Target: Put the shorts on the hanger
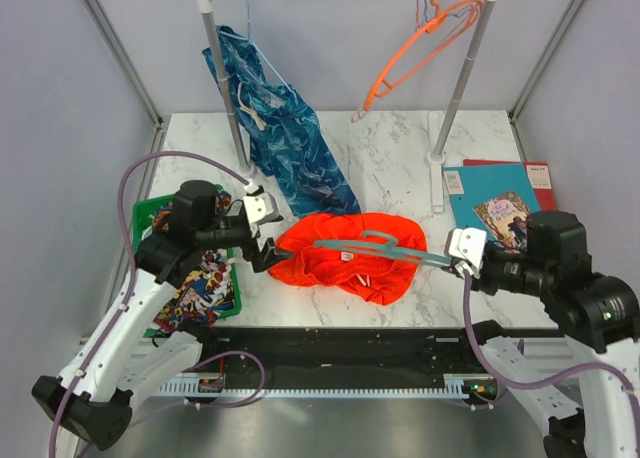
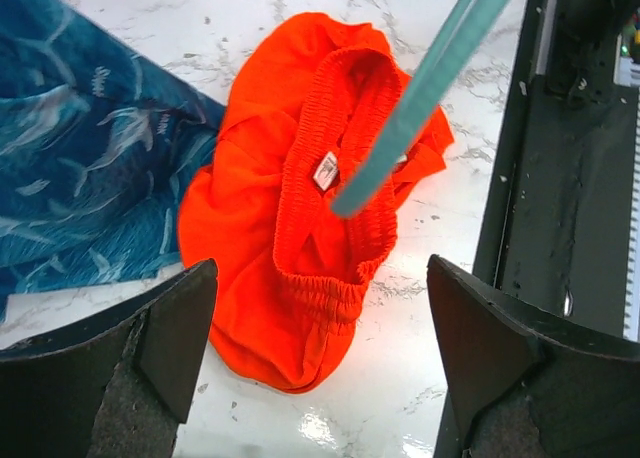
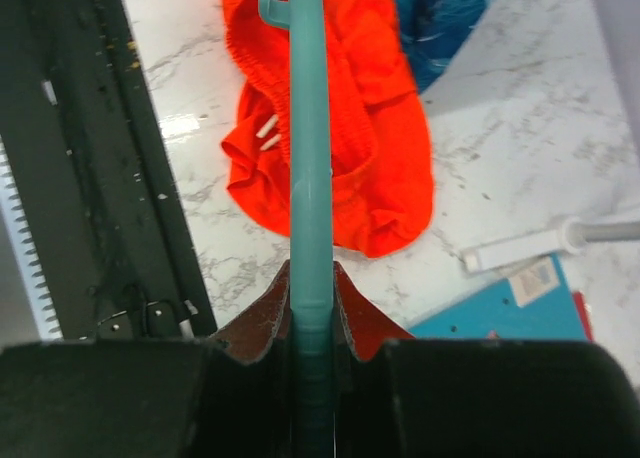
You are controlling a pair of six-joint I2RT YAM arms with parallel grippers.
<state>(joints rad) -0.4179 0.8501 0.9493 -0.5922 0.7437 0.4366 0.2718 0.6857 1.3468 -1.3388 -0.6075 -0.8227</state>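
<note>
Shorts: bright orange-red fabric shorts [image 1: 345,263] heaped on the white marble worktop [image 1: 400,158], mid-view from above, elastic waistband gaping upward.
Hanger: thin teal plastic hanger [image 1: 380,246] held level over the heap, running 3 to 9 o'clock, far tip well above the open waistband, probably lined up for the left jaws to take.
Right jaws: clenched on the hanger's near end, at 3 o'clock of the shorts. Gripping at the very end leaves the rest of the bar free for fabric.
Left jaws: spread wide, nothing between them, hovering at 9 o'clock of the shorts, right over the elastic. Looks poised to grasp the free far end of the hanger.
Neighbour: blue patterned garment [image 1: 290,138] at 11 o'clock, edge against the shorts.
Hard to tell: drawstring only two white ends showing. Underside of the heap hidden.
</note>
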